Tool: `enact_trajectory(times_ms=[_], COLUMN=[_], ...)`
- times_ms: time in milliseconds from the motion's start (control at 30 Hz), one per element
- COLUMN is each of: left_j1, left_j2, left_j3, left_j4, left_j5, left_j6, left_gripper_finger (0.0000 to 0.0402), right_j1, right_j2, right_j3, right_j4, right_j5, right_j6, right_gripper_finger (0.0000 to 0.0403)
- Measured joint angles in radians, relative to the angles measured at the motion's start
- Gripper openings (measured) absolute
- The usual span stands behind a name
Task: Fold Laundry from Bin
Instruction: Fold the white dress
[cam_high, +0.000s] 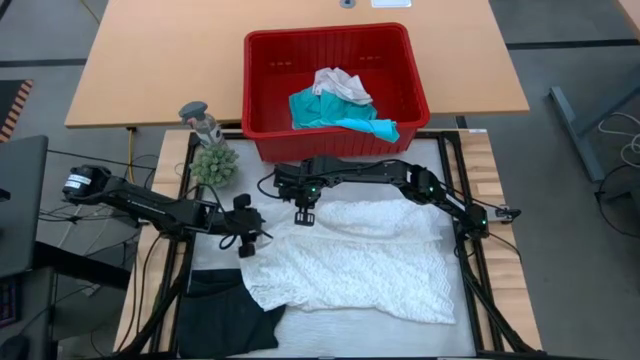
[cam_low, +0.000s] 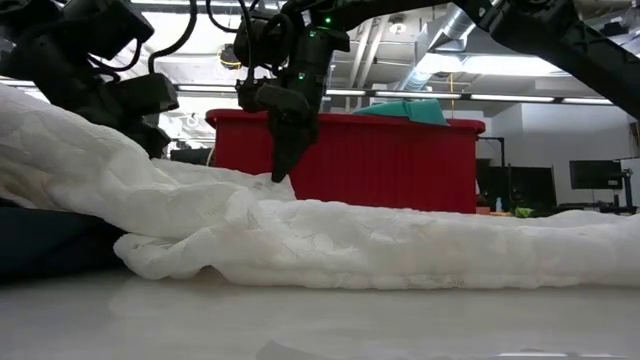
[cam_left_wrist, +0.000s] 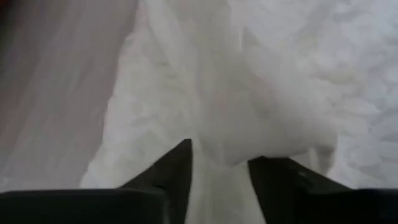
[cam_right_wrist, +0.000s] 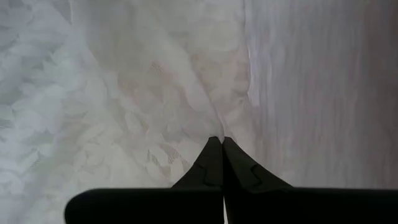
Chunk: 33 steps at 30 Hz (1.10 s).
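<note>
A white lacy garment (cam_high: 355, 260) lies spread on the table's middle. My left gripper (cam_high: 246, 243) is at its left edge and closing on it. My right gripper (cam_high: 304, 216) is at its far left corner, fingers together on the cloth. A black garment (cam_high: 225, 310) lies at the near left, partly under the white one. The red bin (cam_high: 335, 90) stands at the far side and holds a teal garment (cam_high: 325, 110) and a white one (cam_high: 340, 85). My left gripper has a bunched fold of the white garment's left edge (cam_left_wrist: 221, 152) between its two fingers (cam_left_wrist: 177, 168). Creases run from the gap out into the cloth. The rest of the garment lies on the table. My right gripper pinches the white garment near its far edge (cam_right_wrist: 217, 134) between shut fingertips. The fingers point down from above (cam_low: 280, 165). The cloth rises in a small peak at the tips and lies slack on the table around them.
A small green plant (cam_high: 214, 165) and a spray bottle with a grey top (cam_high: 200, 120) stand at the far left, close to my left arm. The bin's near wall (cam_low: 380, 165) stands just behind my right gripper. A dark frame (cam_high: 465, 260) borders the work surface.
</note>
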Motion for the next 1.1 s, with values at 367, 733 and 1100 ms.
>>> enact_trajectory(times_ms=[367, 733, 1100], left_j1=[0.000, 0.000, 0.000], left_j2=[-0.001, -0.001, 0.000], left_j3=[0.085, 0.144, 0.143], left_j4=[-0.127, -0.280, -0.290], left_j5=[-0.081, -0.239, -0.244], left_j6=[0.029, 0.137, 0.105], left_gripper_finger=[0.0006, 0.0000, 0.0000], right_j1=[0.000, 0.000, -0.002], right_j2=[0.000, 0.000, 0.000], right_j3=[0.000, 0.000, 0.000], right_j4=[-0.001, -0.010, -0.014], right_j5=[0.000, 0.000, 0.002], right_j6=[-0.002, -0.004, 0.005], right_gripper_finger=[0.0017, 0.0019, 0.0024])
